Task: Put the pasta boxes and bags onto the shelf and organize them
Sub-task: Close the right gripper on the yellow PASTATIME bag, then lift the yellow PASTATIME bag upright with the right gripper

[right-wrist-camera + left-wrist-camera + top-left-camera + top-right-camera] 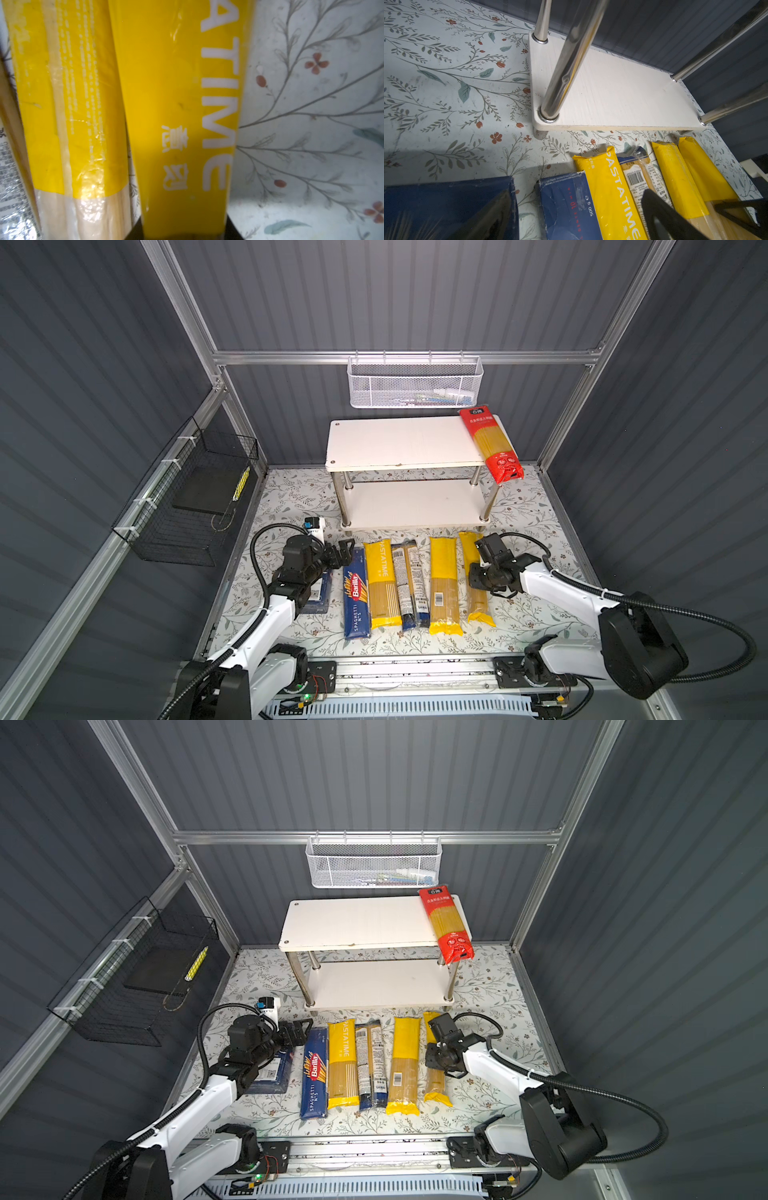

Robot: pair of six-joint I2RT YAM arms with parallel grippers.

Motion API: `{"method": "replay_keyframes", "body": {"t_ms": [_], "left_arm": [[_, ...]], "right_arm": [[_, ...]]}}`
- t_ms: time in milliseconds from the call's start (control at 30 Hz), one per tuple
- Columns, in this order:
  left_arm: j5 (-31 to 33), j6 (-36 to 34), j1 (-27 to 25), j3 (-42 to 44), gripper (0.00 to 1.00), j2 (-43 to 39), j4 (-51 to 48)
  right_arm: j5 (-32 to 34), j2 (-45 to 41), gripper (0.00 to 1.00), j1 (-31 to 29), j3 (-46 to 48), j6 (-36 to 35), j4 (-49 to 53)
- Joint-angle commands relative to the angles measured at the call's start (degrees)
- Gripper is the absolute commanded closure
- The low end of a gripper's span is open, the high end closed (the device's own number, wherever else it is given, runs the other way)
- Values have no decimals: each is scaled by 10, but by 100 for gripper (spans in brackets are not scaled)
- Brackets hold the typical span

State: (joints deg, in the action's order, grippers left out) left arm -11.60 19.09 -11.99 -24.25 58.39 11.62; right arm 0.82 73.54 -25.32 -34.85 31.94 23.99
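Note:
The shelf (395,443) stands at the back, and a red bag (492,443) lies across its top board's right end. In front lie, left to right, a wide blue box (318,597) half under my left arm, a narrow Barilla box (356,599), a yellow bag (381,585), a clear bag with blue ends (409,585) and two more yellow bags (444,585). My right gripper (185,232) is closing on the rightmost yellow PASTATIME bag (180,104), one finger on each side. My left gripper (575,218) hangs open above the far ends of the narrow box (566,207) and its neighbours.
A white mesh basket (415,383) hangs on the back wall above the shelf. A black wire basket (187,497) is fixed to the left wall. A small white camera is mounted on my left gripper. The arms' base rail (415,672) runs along the front.

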Motion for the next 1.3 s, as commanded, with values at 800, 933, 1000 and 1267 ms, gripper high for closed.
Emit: {"method": "replay_keyframes", "body": {"t_ms": [800,933,1000,1267], "left_arm": [[0,-9,-4,4,1,-19,-18],[-3,-7,-4,3,1,-15,-18],[-3,-8,-3,3,1,-15,-18],[-5,-8,-3,2,1,-8,-13]], "right_arm": [[-72,-158,74,-4,25,-5,-14],[-93,-175,74,-5,20,-14,-2],[-94,-185,74,-6,17,-14,5],[-107,-204,75,-24,-1,-8,19]]}}
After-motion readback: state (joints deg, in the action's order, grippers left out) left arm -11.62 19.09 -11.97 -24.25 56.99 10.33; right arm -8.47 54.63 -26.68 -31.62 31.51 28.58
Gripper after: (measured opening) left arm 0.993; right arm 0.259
